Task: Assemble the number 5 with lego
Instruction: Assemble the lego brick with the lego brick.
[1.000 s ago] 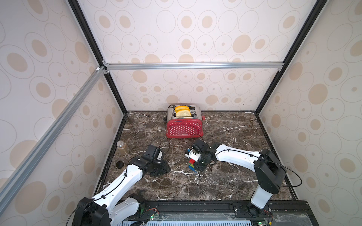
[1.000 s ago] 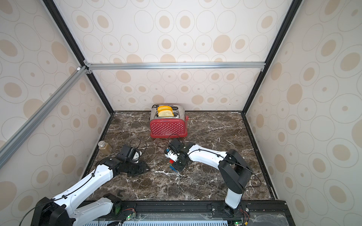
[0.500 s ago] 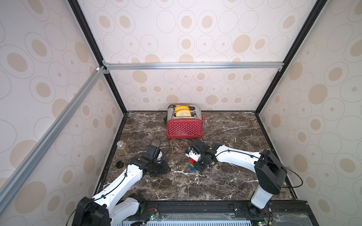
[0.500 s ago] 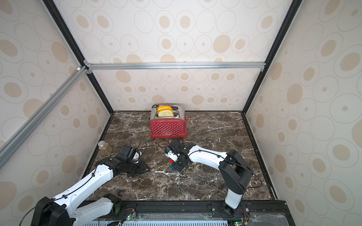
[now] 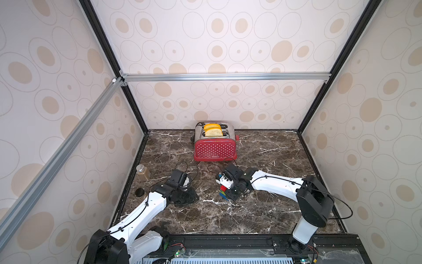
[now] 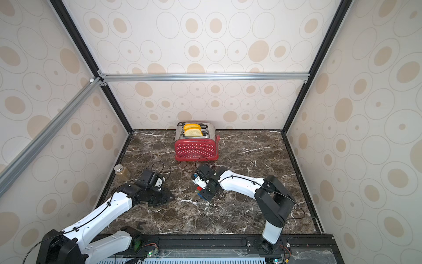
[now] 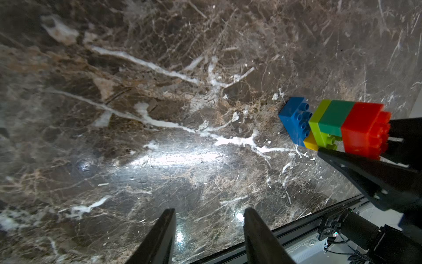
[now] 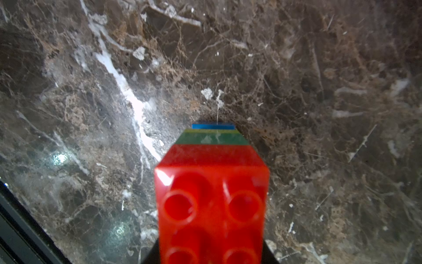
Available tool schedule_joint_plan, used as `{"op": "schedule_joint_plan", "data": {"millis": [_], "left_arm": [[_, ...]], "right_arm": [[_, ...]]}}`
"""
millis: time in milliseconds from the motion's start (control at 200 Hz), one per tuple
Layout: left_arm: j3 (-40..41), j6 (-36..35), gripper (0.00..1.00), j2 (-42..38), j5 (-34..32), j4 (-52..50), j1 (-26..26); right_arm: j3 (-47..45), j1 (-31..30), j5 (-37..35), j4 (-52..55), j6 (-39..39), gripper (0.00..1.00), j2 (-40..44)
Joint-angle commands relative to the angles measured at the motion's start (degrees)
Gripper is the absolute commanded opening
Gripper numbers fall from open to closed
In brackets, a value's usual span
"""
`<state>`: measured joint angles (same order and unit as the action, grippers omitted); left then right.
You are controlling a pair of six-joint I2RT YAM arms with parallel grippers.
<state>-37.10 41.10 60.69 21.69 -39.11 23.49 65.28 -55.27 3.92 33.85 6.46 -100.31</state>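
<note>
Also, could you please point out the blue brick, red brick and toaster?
blue brick (image 7: 301, 118): left wrist view, studded face.
red brick (image 8: 212, 201): right wrist view, studded face.
toaster (image 5: 214, 149): in a top view, dotted front.

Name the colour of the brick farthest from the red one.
The end brick is blue, clearest in the left wrist view.

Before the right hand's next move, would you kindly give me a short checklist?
1. Right hand shut on the stepped stack of plastic Lego bricks at its red brick: ok.
2. Dark-green brick, lime-green brick, yellow brick and blue brick joined onto it: ok.
3. Left hand open and empty: ok.
4. Left hand apart from the stack: ok.
5. Stack's blue brick touching the brown marble tabletop: cannot tell.
</note>
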Motion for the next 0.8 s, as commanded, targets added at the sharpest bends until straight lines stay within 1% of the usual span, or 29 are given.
{"op": "schedule_joint_plan", "data": {"millis": [0, 290, 521, 696, 796], "left_arm": [[-0.4, -0.8, 0.51, 0.1, -0.7, -1.2, 0.2], [-0.4, -0.8, 0.51, 0.3, -0.6, -1.1, 0.2], [-0.3, -0.8, 0.51, 0.2, -0.7, -1.1, 0.2], [-0.2, -0.8, 0.51, 0.1, -0.7, -1.0, 0.2], [-0.2, -0.8, 0.51, 0.1, -0.6, -0.9, 0.2]], "right_arm": [[-6.2, 0.4, -4.5, 2.4, 0.5, 0.18, -8.9], [-6.6, 0.4, -4.8, 2.0, 0.7, 0.17, -9.2], [-5.3, 0.2, -6.6, 3.9, 0.2, 0.17, -8.5], [-3.9, 0.2, -5.8, 4.9, -0.1, 0.21, -6.7], [-2.9, 0.2, -6.7, 5.8, 0.0, 0.23, -5.3]]}}
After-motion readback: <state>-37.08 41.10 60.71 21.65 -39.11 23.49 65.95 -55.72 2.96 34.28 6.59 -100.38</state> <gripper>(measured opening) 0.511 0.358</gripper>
